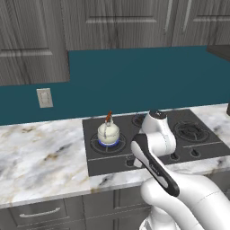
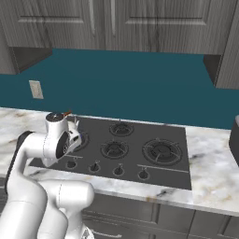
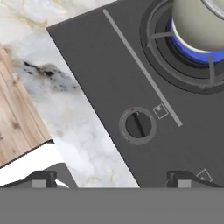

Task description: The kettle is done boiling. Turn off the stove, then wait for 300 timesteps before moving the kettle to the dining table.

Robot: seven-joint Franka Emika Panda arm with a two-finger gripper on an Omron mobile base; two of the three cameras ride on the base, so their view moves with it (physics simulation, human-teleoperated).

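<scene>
your gripper [image 3: 111, 178] hangs wide open and empty over the stove [image 3: 109, 78] knob [image 3: 138, 125] — kettle [image 1: 108, 131] on the lit front-left burner, blue flame showing — no readable writing on the knob marks.

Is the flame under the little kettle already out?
No, a ring of blue flame burns on the burner under the cream kettle on the black stove.
</scene>
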